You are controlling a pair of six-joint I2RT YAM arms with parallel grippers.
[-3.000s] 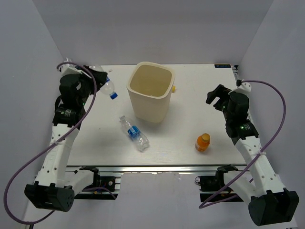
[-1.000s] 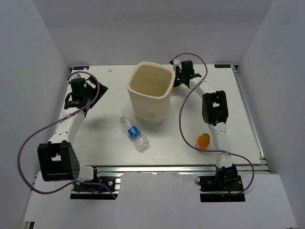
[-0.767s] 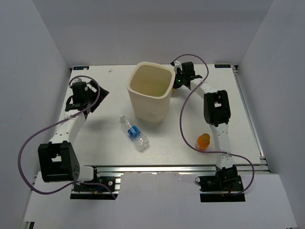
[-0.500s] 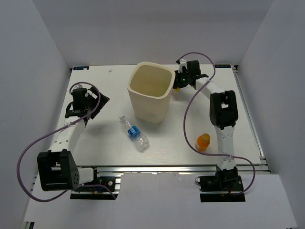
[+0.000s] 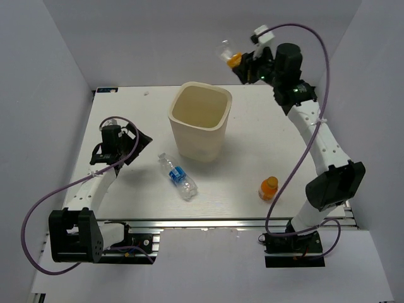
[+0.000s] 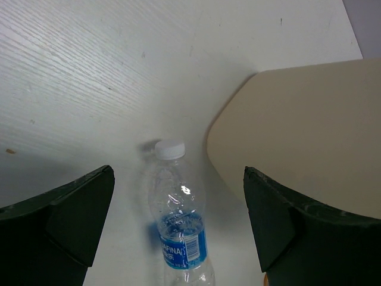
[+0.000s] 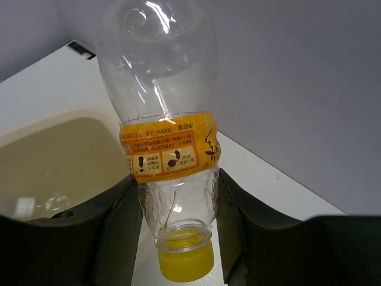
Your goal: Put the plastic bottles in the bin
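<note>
The cream bin (image 5: 196,144) stands mid-table. My right gripper (image 5: 242,62) hangs high, beyond the bin's back right corner, shut on a clear plastic bottle (image 5: 228,52) with a yellow label. In the right wrist view that bottle (image 7: 169,149) hangs cap down between the fingers (image 7: 116,226), with the bin's rim (image 7: 59,116) to the left. A clear bottle with a blue label (image 5: 178,177) lies in front of the bin. A short orange bottle (image 5: 269,188) stands at the front right. My left gripper (image 5: 140,140) is open at the left, facing the blue-label bottle (image 6: 178,220) and the bin (image 6: 297,131).
Grey walls close in the table on the left, back and right. The arms' bases and a metal rail (image 5: 208,221) line the near edge. A purple cable (image 5: 315,57) loops off the raised right arm.
My right gripper closed on the yellow-label bottle behind the bin and lifted it high. My left arm came down lower, its gripper opening wider.
</note>
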